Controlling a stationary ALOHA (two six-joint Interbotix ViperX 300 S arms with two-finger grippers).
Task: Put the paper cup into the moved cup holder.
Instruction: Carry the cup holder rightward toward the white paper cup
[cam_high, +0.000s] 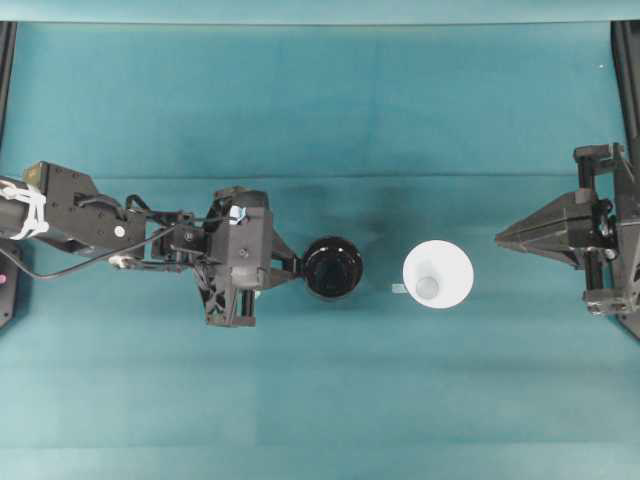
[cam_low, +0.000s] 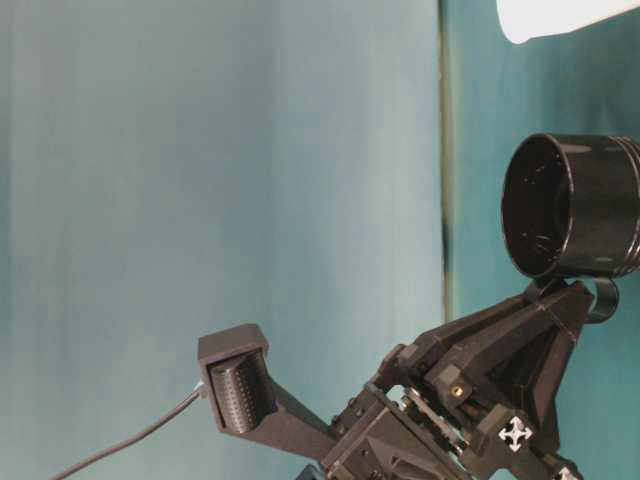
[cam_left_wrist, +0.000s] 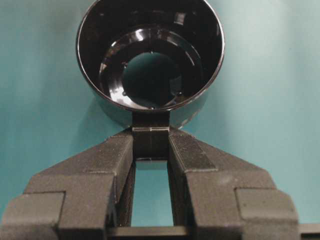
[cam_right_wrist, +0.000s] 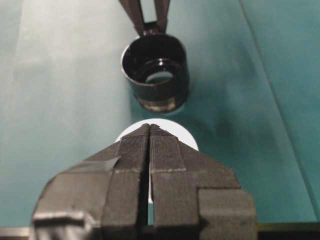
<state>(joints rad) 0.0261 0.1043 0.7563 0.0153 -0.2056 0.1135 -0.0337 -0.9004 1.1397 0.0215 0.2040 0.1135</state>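
The left gripper (cam_high: 296, 268) is pinching the stubby handle of the cup holder (cam_high: 333, 267), which is sitting on the teal table (cam_high: 300, 120) with its mouth up. The right gripper (cam_high: 500, 238), jaws pressed together and empty, is hanging just beside the paper cup (cam_high: 438, 275). The cup is standing upright near the holder; a squeeze on its thin wall risks crushing or tipping it.

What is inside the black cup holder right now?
Nothing: the cup holder shows only a glossy stepped interior with a round hole at its bottom. The paper cup stands apart from it on the table.
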